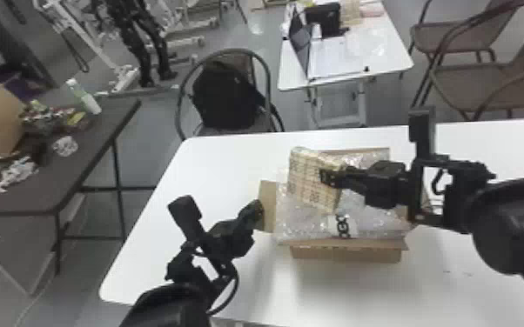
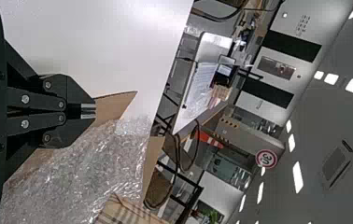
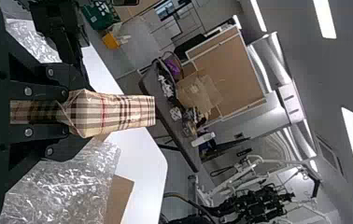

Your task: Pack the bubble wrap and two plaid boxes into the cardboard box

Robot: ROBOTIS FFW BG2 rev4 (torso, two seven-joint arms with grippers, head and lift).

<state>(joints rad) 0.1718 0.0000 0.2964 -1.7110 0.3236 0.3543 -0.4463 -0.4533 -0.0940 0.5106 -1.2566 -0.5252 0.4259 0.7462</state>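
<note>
Right wrist view: bubble wrap (image 3: 67, 186) below right claw (image 3: 82, 113), clamped on plaid box (image 3: 123, 112), likely light, crushable, best gripped mid-sides; left claw (image 2: 88, 110) together.

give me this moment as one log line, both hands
right hand: gripping plaid box above bubble wrap | left hand: at left flap of cardboard box | bubble wrap: across cardboard box's top

A tan, red-lined plaid box (image 1: 311, 185) sits aslant in the right hand (image 1: 328, 177), above crinkly clear bubble wrap (image 1: 378, 219) topping the open cardboard box (image 1: 346, 254) on the counter (image 1: 217, 174).
</note>
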